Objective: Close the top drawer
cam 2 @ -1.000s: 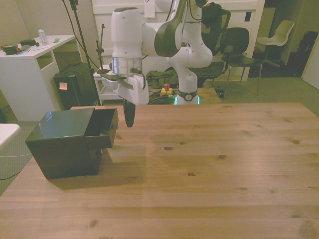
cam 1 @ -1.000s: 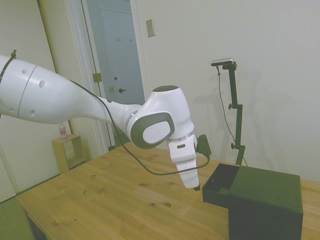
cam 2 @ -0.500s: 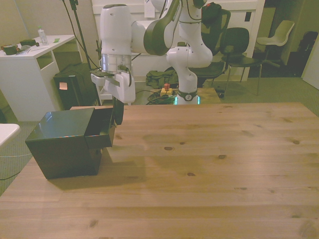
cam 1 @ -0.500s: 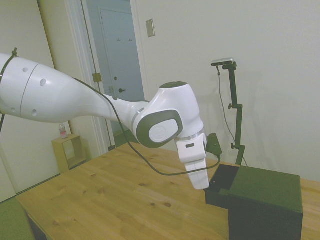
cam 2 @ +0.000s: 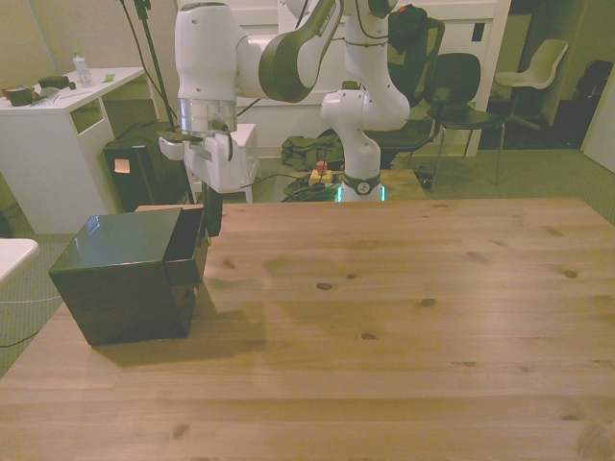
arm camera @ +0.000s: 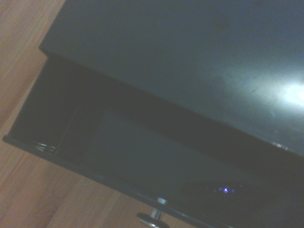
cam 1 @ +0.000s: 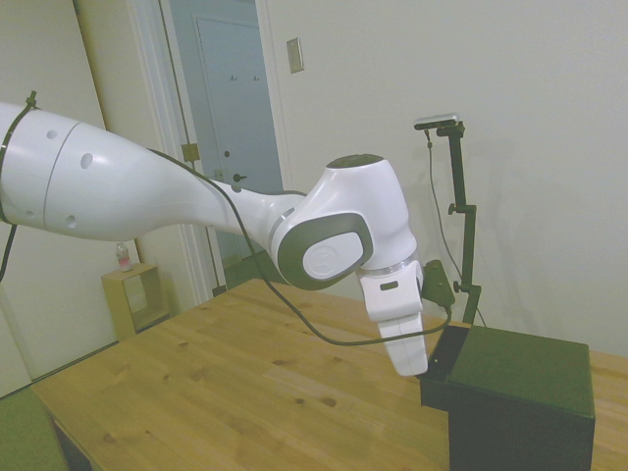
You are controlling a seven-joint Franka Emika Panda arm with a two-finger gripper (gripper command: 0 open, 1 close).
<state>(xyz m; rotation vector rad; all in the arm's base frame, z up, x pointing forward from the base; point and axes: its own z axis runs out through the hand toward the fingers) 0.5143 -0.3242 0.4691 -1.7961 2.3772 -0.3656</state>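
Since a second ago, the white arm's gripper (cam 2: pixel 209 213) has pushed the shallow matte black-green top drawer (cam 2: pixel 187 245) most of the way into its dark box-shaped cabinet (cam 2: pixel 120 279), at 9 o'clock on the wooden table (cam 2: pixel 404 317). Fingers look narrow. Best to keep pressing square on the front until flush.

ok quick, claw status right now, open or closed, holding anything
Claw: fingers together, looks closed, holding nothing; its tip is against the front of the top drawer.
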